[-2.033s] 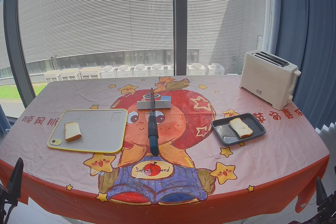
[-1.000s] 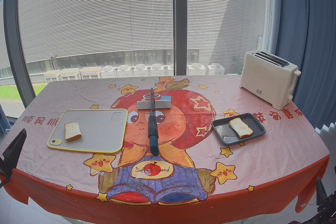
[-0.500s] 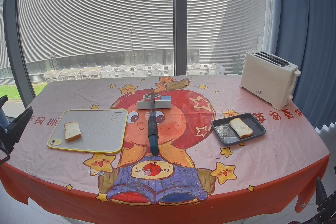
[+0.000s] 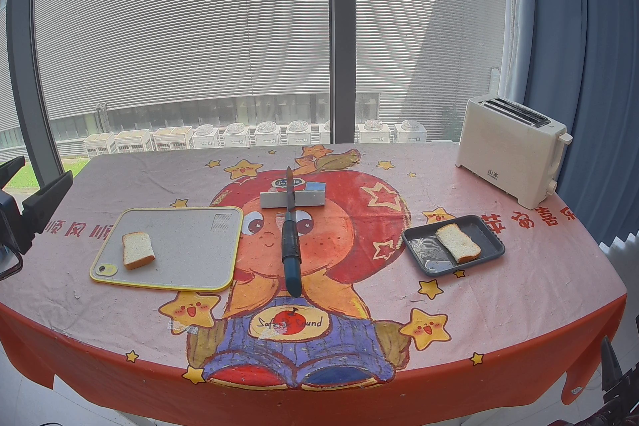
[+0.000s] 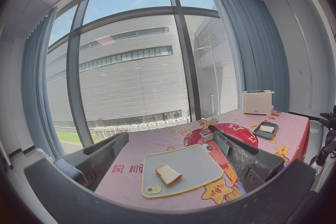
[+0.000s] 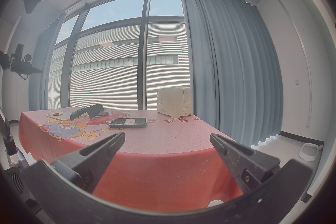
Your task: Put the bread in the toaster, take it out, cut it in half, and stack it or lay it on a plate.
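On the cutting board lies one bread piece, another is on the plate, so we think our wide-open left gripper must next pinch the board piece for the plate, while our right gripper hangs open.

A pink, orange-edged tablecloth printed with a cartoon figure and stars spreads across the foreground. Beyond its far edge stands a large window; a blue curtain hangs at far right.

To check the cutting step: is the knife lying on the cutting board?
No, the knife lies on the tablecloth beside the cutting board, apart from it, its blade on a small rest.
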